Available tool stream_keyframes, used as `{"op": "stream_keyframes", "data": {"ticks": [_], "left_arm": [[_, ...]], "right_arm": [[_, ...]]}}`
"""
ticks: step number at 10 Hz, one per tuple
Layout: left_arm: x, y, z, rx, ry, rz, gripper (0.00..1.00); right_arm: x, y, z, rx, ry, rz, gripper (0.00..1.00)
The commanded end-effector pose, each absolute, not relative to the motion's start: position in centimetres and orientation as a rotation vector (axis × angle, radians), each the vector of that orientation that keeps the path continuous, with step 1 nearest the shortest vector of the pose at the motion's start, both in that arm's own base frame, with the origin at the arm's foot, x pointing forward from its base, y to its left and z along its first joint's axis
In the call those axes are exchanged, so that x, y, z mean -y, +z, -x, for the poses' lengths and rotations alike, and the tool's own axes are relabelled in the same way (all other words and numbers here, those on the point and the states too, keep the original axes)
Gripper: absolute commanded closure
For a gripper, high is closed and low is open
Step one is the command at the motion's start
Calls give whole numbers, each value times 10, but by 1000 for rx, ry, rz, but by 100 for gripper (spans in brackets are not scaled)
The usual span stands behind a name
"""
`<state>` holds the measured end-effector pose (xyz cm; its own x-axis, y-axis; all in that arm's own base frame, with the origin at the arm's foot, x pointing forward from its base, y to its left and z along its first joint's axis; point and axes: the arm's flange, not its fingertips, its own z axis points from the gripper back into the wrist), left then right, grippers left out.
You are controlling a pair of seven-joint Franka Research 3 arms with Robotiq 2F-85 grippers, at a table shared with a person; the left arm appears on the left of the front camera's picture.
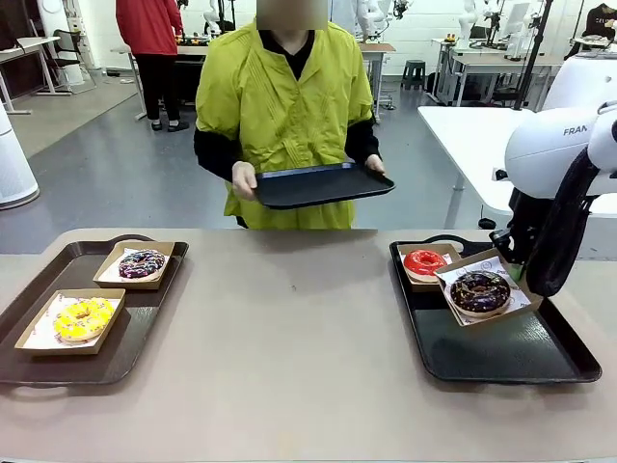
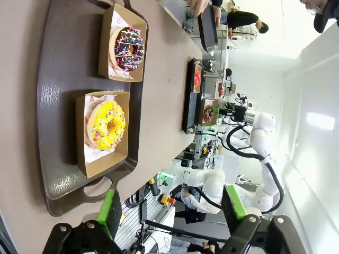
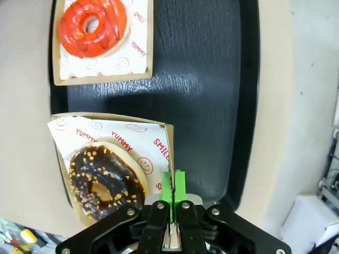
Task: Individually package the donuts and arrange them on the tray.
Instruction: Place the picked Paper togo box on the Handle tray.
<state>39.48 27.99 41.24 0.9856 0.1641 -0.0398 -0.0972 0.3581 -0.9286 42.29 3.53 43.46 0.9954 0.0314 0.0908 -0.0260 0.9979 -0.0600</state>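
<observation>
Left tray (image 1: pixel 29 362): dark, at my nine o'clock on the tan table (image 1: pixel 289 338), carrying two boxed donuts.
Yellow donut (image 1: pixel 83 318): yellow-iced, in a paper-lined box (image 1: pixel 39 340) on the near part of the left tray.
Purple donut (image 1: pixel 142 262): dark with coloured sprinkles, in its own box at one o'clock from the yellow one.
My left gripper (image 2: pixel 172 209): green pads spread wide, nothing between them; it hangs above the left tray's handle end, apart from both boxes.
Person (image 1: pixel 284 106): at my twelve o'clock across the table, in a yellow-green smock, both hands holding a third dark tray (image 1: pixel 323 183) above the far edge.
Right tray (image 1: pixel 521 357): dark, at my three o'clock.
Red donut (image 1: pixel 424 261): glossy, boxed, at the right tray's far left corner.
Chocolate donut (image 1: pixel 479 290): sprinkled, in a tilted box (image 1: pixel 521 301) whose left part overlaps the red donut's box.
My right gripper (image 3: pixel 173 190): pads pressed together, pinching the chocolate donut's box at its right rim.
</observation>
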Motion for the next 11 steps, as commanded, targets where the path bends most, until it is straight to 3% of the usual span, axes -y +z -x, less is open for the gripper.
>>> {"op": "stream_keyframes", "data": {"ticks": [1,7,11], "left_arm": [[-281,416,-392,64,166,1199,1],[-281,416,-392,64,166,1199,1],[-281,416,-392,64,166,1199,1]], "right_arm": [[-33,440,-421,105,11,39,99],[-34,439,-422,102,24,56,99],[-26,404,-421,81,-5,22,99]]}}
